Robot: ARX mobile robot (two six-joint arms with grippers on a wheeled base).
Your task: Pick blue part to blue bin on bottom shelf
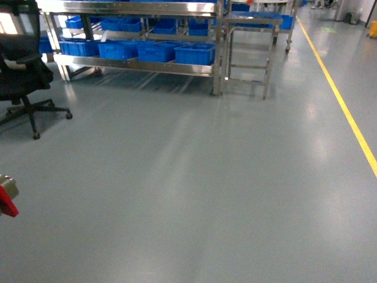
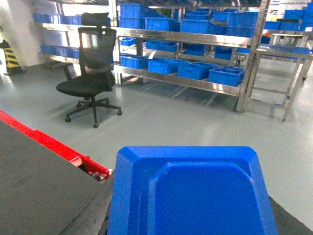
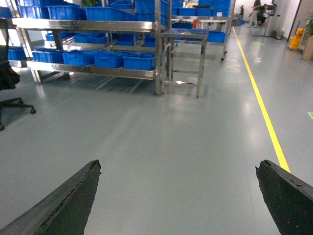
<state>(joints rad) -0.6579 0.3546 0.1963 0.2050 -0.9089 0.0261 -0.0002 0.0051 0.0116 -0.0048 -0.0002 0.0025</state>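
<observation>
From the head, blue bins (image 1: 194, 53) line the bottom shelf (image 1: 135, 65) far across the floor (image 1: 194, 188). The left wrist shows the blue part (image 2: 193, 193) gripped in the left tool (image 2: 190, 220). The right wrist shows the right tool (image 3: 178, 196) spread wide, holding nothing.

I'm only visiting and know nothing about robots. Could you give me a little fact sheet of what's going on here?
Place: open grey floor, away from the steel rack
Left end effector: shut on the blue part
Right end effector: open, empty
Bottom shelf: holds a row of blue bins
Nearby: black office chair at left, yellow floor line at right
Stage: part held, not yet delivered
</observation>
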